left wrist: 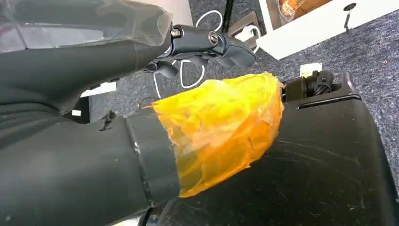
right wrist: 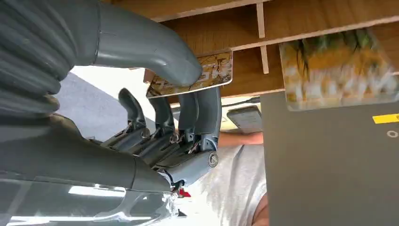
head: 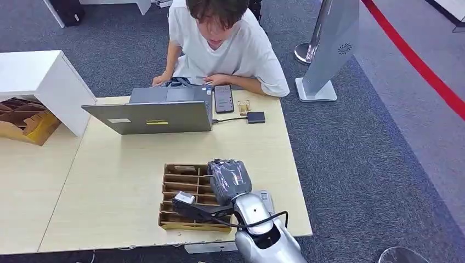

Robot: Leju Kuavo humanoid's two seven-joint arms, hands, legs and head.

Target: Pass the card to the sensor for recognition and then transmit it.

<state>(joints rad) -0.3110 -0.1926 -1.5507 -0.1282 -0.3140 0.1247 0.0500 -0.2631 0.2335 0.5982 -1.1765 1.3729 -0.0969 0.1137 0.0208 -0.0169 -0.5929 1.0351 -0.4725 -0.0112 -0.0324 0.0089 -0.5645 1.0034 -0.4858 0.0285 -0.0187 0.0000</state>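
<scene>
On the pale wood counter [head: 109,186], low in the frame's centre, the right hand [head: 229,178] pinches a printed card [right wrist: 195,75] over the slotted brown cardboard tray [head: 183,186], apparently lifting it for the sensor; the left hand's state I cannot tell.

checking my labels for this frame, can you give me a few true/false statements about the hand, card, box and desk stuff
1. The right hand pinches a card between thumb and fingers. True.
2. The right hand is over the laptop. False: it is over the divided box, nearer the robot.
3. A phone lies beside the laptop. True.
4. The laptop is closed. False: it is open, lid back toward the robot.
5. A person sits at the far side of the table. True.
6. The box has a single compartment. False: dividers split it into several slots.
</scene>
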